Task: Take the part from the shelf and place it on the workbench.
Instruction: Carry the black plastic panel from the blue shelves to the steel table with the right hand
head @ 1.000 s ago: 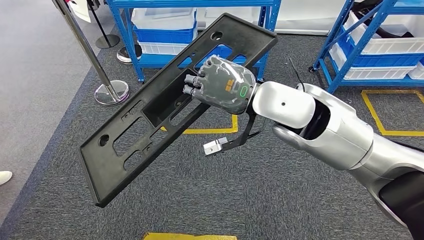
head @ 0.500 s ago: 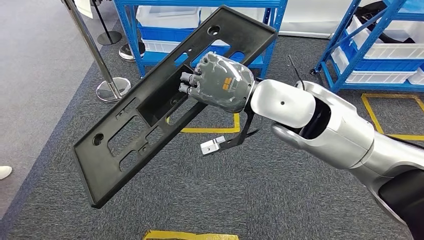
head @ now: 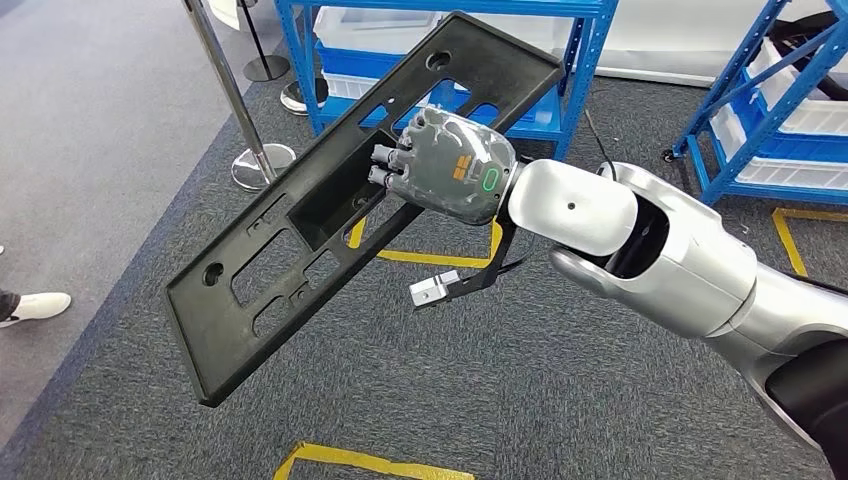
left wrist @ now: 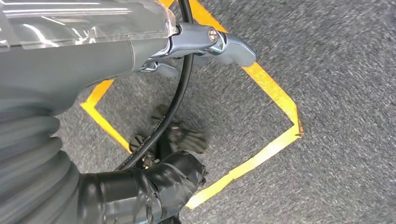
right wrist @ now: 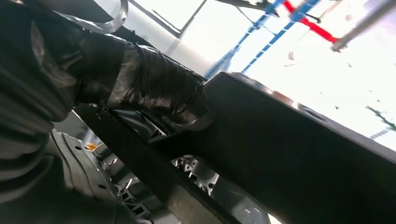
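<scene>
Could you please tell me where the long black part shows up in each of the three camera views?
Head view: the black part runs slantwise across the middle, held by the right hand.
Right wrist view: the same part is the dark slab close up.
Left wrist view: not in it.
Shared landmark: the blue shelf, seen again behind the part.

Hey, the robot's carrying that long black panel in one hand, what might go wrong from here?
The right hand grips the black panel near its middle through a cutout, with both long ends unsupported, so it may tilt or slip. The low end could clip the stanchion post if the robot turns; the high end sits close to the blue shelf.
</scene>
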{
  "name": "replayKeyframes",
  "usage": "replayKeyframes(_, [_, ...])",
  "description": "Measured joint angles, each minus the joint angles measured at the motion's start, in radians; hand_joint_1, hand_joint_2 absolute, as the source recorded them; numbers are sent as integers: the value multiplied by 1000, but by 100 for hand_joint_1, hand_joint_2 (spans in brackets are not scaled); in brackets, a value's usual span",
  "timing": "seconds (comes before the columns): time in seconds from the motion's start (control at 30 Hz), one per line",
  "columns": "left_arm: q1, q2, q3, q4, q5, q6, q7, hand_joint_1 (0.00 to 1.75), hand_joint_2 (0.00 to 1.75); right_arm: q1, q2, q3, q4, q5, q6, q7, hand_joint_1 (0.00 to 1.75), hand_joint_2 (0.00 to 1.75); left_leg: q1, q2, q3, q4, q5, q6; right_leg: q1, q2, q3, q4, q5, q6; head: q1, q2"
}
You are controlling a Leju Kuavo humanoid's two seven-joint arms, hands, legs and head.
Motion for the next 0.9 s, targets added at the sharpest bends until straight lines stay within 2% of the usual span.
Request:
replayKeyframes(0.03, [0, 0, 0, 0, -1, 0, 0, 0, 175, 1, 0, 2, 0, 0, 0, 0, 175, 175, -7, 0, -5, 25, -7, 7, 7, -10, -2, 0, 0, -3, 0, 0])
replayKeyframes(0.07, [1, 0, 0, 0, -2, 0, -1, 0, 175, 1, 0, 4, 0, 0, 0, 0, 175, 175, -15, 1, 10, 11, 4, 14, 12, -19, -3, 1, 1, -4, 0, 0])
replayKeyframes(0.1, [1, 0, 0, 0, -2, 0, -1, 0, 175, 1, 0, 4, 0, 0, 0, 0, 175, 175, -23, 7, 46, -43, 30, 23, 16, -29, -4, 1, 0, -5, 0, 0])
replayKeyframes(0.17, [0, 1, 0, 0, -4, 0, -2, 0, 175, 0, 0, 5, -1, 0, 0, 0, 175, 175, -44, 48, 128, -182, 73, 44, 23, -48, -3, 4, -2, -6, 0, 0])
replayKeyframes(0.2, [-1, 2, 0, 0, -4, 0, -2, 0, 175, -1, 0, 5, -1, 0, 0, 0, 175, 175, -53, 66, 154, -231, 84, 53, 25, -58, -3, 6, -3, -4, 0, 0])
replayKeyframes(0.23, [-2, 3, 0, 0, -4, 0, -2, 0, 175, -1, 0, 5, -1, 0, 1, 0, 175, 175, -59, 77, 164, -253, 86, 59, 27, -67, -4, 6, -4, -3, 0, 0])
replayKeyframes(0.3, [-1, 3, 0, 0, -5, 0, -2, 0, 175, -2, 0, 5, -1, 0, 1, 0, 175, 175, -60, 60, 164, -262, 92, 65, 29, -86, -4, 7, -6, 2, 0, 0])
replayKeyframes(0.33, [0, 2, 0, 0, -5, 0, -2, 0, 175, -2, 0, 6, -1, 0, 2, 0, 175, 175, -57, 50, 165, -267, 96, 68, 27, -83, -4, 12, -12, 5, 0, 0])
replayKeyframes(0.37, [0, 2, 0, 0, -5, 0, -2, 0, 175, -3, 0, 5, -2, 0, 2, 0, 175, 175, -53, 40, 166, -271, 100, 71, 24, -66, -11, 31, -27, 11, 0, 0])
replayKeyframes(0.4, [0, 1, 0, 0, -5, 0, -2, 0, 175, -3, -1, 5, -2, 0, 2, 0, 175, 175, -49, 31, 168, -276, 104, 74, 20, -41, -26, 69, -51, 17, 1, 0])
replayKeyframes(0.43, [-1, 1, 0, 0, -6, 0, -2, 0, 175, -3, -2, 5, -3, 0, 3, 0, 175, 175, -47, 21, 167, -277, 106, 76, 14, -14, -51, 126, -83, 23, 1, 0])
replayKeyframes(0.47, [-2, 0, 0, 0, -6, 0, -2, 0, 175, -3, -2, 6, -3, 0, 4, 0, 175, 175, -45, 11, 166, -276, 107, 77, 9, 4, -82, 193, -114, 29, 1, 0])
replayKeyframes(0.5, [-3, 0, 0, 0, -6, 0, -2, 0, 175, -3, -3, 7, -3, 0, 4, 0, 175, 175, -44, -1, 164, -275, 108, 77, 5, 11, -110, 251, -134, 33, 1, 0])
replayKeyframes(0.53, [-3, -1, 0, 0, -7, 0, -2, 0, 175, -2, -3, 8, -3, 0, 5, 0, 175, 175, -42, -14, 163, -273, 108, 77, 1, 14, -126, 282, -136, 37, 1, 0])
replayKeyframes(0.57, [-4, -2, 0, 0, -7, 0, -2, 0, 175, -2, -3, 10, -3, 0, 6, 0, 175, 175, -41, -28, 163, -270, 108, 77, -3, 15, -124, 274, -119, 39, 1, 0])
replayKeyframes(0.6, [-4, -2, 0, 0, -8, 0, -2, 0, 175, -2, -3, 12, -3, 0, 6, 0, 175, 175, -39, -42, 163, -268, 107, 75, -7, 19, -102, 227, -84, 41, 1, 0])
replayKeyframes(0.63, [-4, -3, 0, 0, -8, 0, -2, 0, 175, -2, -3, 12, -3, 0, 6, 0, 175, 175, -37, -55, 163, -266, 107, 72, -11, 31, -70, 156, -47, 42, 1, 0])
replayKeyframes(0.67, [-4, -3, 0, 0, -9, 0, -2, 0, 175, -2, -3, 12, -3, 0, 6, 0, 175, 175, -35, -67, 162, -263, 107, 67, -13, 52, -39, 90, -20, 41, 1, 0])
replayKeyframes(0.7, [-4, -3, 0, 0, -10, 0, -2, 0, 175, -3, -3, 13, -3, 0, 6, 0, 175, 175, -34, -78, 158, -262, 108, 60, -14, 69, -17, 42, -4, 40, 1, 0])
replayKeyframes(0.73, [-4, -3, 0, 0, -12, 0, -2, 0, 175, -3, -4, 13, -3, 0, 6, 0, 175, 175, -31, -88, 153, -261, 110, 53, -12, 81, -7, 16, 0, 38, 1, 0])
replayKeyframes(0.77, [-4, -4, 0, 0, -13, 0, -2, 0, 175, -4, -4, 13, -3, 0, 6, 0, 175, 175, -29, -98, 149, -263, 113, 45, -9, 82, -6, 11, -2, 35, 1, 0])
replayKeyframes(0.8, [-3, -4, 0, 0, -14, 0, -2, 0, 175, -4, -4, 13, -3, 0, 6, 0, 175, 175, -26, -109, 145, -266, 117, 37, -9, 71, -5, 7, 0, 29, 1, 0])
replayKeyframes(0.83, [0, -5, 0, 0, -15, 0, -1, 0, 175, -5, -3, 13, -3, 0, 6, 0, 175, 175, -24, -107, 143, -265, 116, 31, -9, 60, -2, -1, 3, 23, 1, 0])
replayKeyframes(0.9, [3, -6, 0, 0, -15, 0, -1, 0, 175, -7, -2, 14, -3, 0, 6, 0, 175, 175, -25, -64, 123, -225, 88, 22, -10, 36, 6, -17, 11, 6, 0, 0])
